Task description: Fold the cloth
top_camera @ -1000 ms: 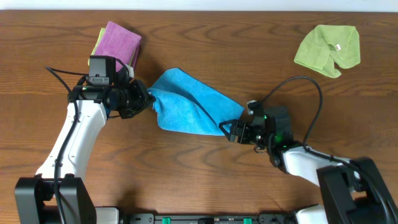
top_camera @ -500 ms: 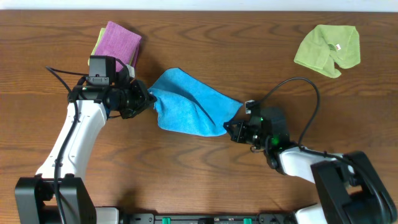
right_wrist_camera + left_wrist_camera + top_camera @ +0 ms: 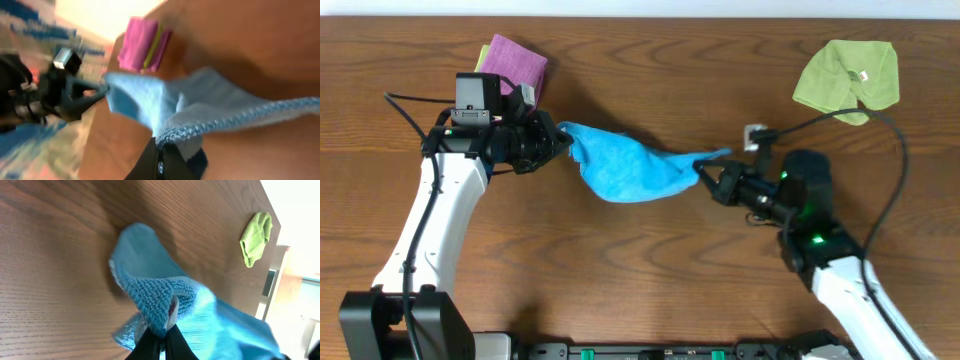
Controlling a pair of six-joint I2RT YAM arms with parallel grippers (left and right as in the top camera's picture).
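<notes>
Two-ended hold on the cloth (image 3: pixel 625 170): pinched shut at its left end in the left tool (image 3: pixel 560 141), at its right end in the right tool (image 3: pixel 704 173). Hangs stretched between them over the counter (image 3: pixel 640 280), near the purple folded cloth (image 3: pixel 512 62), well apart from the lime-green cloth (image 3: pixel 840 80).

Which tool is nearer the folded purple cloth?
Left. The left tool sits close beside the folded purple cloth; the right tool, gripping the sky-blue cloth, is much farther away.
</notes>
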